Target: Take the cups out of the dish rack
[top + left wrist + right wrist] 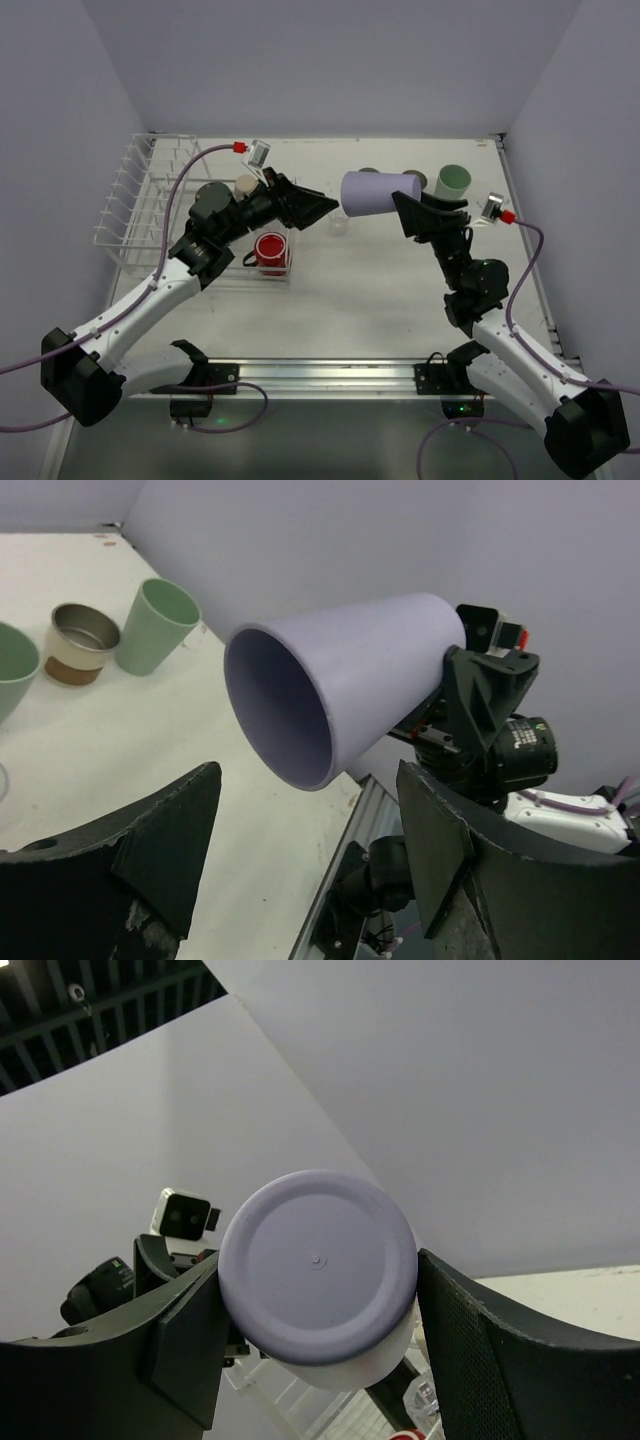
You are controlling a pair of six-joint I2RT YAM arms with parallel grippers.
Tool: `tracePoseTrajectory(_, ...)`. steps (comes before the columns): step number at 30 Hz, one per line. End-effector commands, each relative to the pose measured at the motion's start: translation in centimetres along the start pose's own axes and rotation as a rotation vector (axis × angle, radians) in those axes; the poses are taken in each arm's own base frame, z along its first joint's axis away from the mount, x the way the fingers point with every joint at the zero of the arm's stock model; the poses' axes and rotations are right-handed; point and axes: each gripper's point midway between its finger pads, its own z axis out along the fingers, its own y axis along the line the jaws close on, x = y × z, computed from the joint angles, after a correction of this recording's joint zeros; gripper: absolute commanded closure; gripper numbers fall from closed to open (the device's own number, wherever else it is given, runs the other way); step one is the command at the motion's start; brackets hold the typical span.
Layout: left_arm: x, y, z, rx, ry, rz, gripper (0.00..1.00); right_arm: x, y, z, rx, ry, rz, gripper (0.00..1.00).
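Note:
A lavender cup (378,192) hangs on its side above the middle of the table, and my right gripper (402,203) is shut on its base end. In the right wrist view the cup's flat bottom (318,1265) fills the gap between both fingers (190,1340). My left gripper (330,205) faces the cup's open mouth (290,710) from the left, a little apart from it; its jaws stand open with nothing between them. The white wire dish rack (140,200) stands at the far left. A red cup (270,250) sits in its low basket and a beige cup (246,185) shows behind the left arm.
On the table at the back right stand a mint green cup (452,182) (155,625), a brown cup with a shiny inside (80,640) and another green cup (10,675). A small clear cup (338,222) stands under the grippers. A metal rail (320,372) runs along the near edge.

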Motion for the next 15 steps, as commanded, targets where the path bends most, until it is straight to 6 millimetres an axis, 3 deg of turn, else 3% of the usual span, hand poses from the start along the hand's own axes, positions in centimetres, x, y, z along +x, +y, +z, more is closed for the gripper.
tracePoseTrajectory(1,-0.7,-4.3,0.6,0.184,-0.026,-0.005,0.27,-2.1,1.6,0.0,-0.055,-0.071,0.051,0.75)
tracePoseTrajectory(8,1.8,-7.8,2.1,0.349,0.080,0.014,0.27,-0.5,1.8,0.5,-0.082,-0.001,0.111,0.75)
tracePoseTrajectory(11,1.9,-8.1,2.7,0.364,0.078,0.029,0.29,0.3,2.6,0.7,-0.129,0.040,0.142,0.75)
tracePoseTrajectory(15,0.9,-8.2,2.9,0.357,0.028,0.069,0.47,1.8,1.8,0.9,-0.120,0.095,0.172,0.74)
